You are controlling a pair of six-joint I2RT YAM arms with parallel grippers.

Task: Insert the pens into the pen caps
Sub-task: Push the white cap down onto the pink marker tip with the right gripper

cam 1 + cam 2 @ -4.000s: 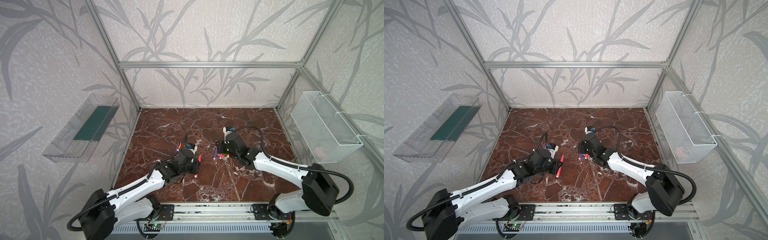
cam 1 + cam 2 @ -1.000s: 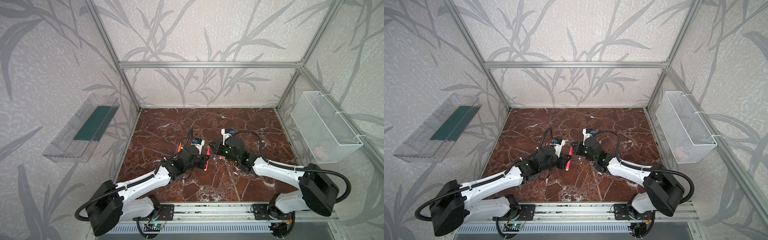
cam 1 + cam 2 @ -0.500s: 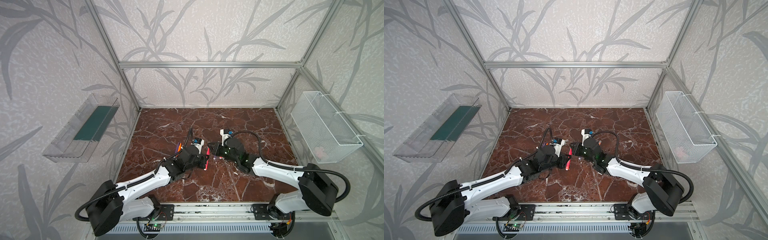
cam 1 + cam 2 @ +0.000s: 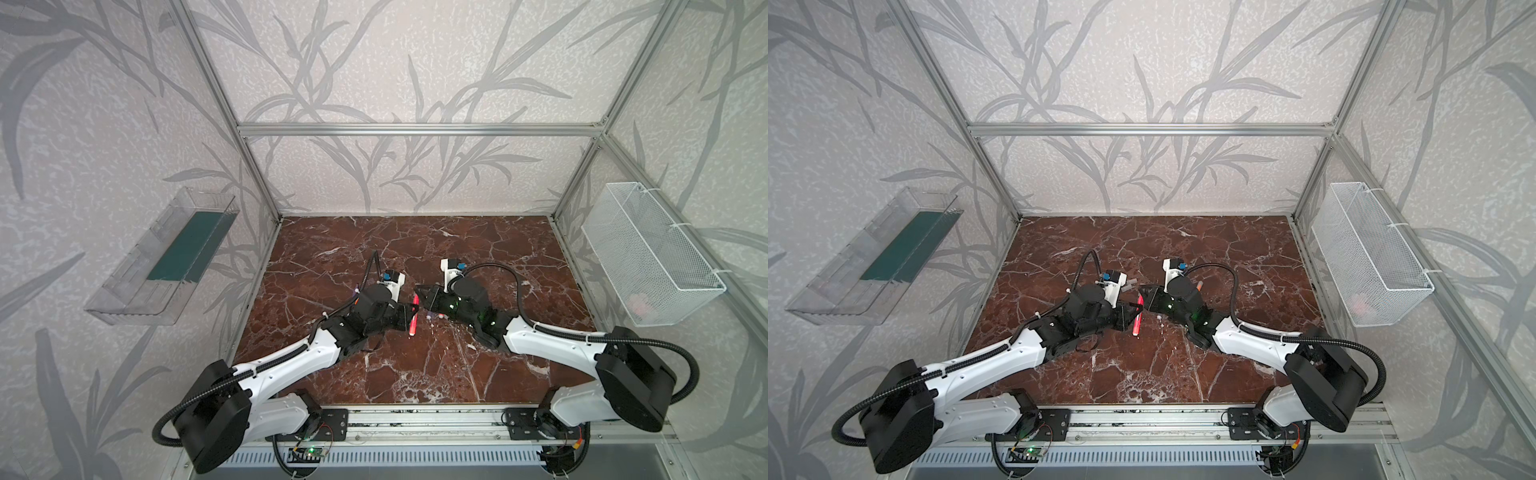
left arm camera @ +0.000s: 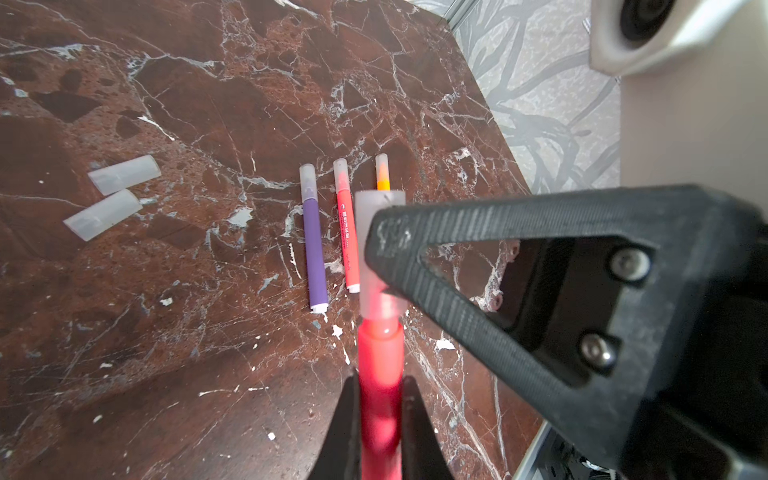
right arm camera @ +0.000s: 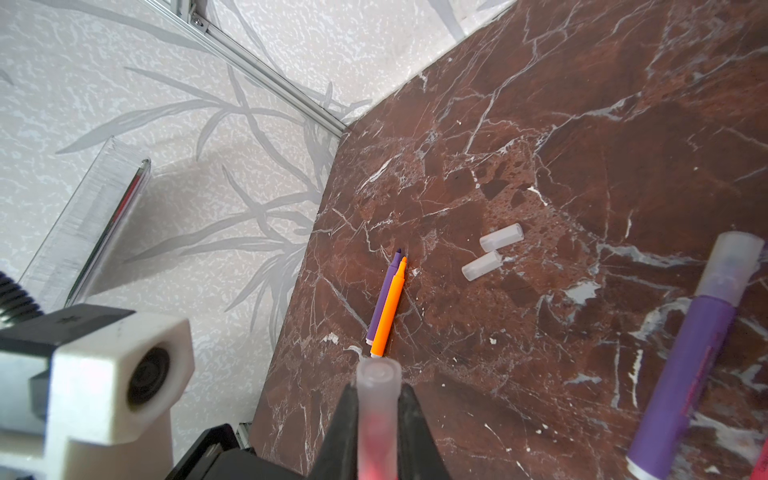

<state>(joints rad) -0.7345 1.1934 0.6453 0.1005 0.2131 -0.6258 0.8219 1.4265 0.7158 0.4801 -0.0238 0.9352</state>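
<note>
Above the middle of the marble surface [image 4: 415,374], the left gripper [image 5: 380,419] is clamped on a pink-red pen [image 5: 381,365]. The pen's tip sits inside a translucent cap [image 5: 376,249] that the right gripper [image 6: 378,419] pinches tight. Lying on the surface are three capped pens side by side: a capped purple pen [image 5: 313,245], a capped pink-red pen [image 5: 348,241] and a capped orange pen [image 5: 382,176]. Near them are a loose cap [image 5: 124,174] and a second loose cap [image 5: 103,214], while toward the left edge an uncapped purple pen [image 6: 382,293] touches an uncapped orange pen [image 6: 387,316].
</note>
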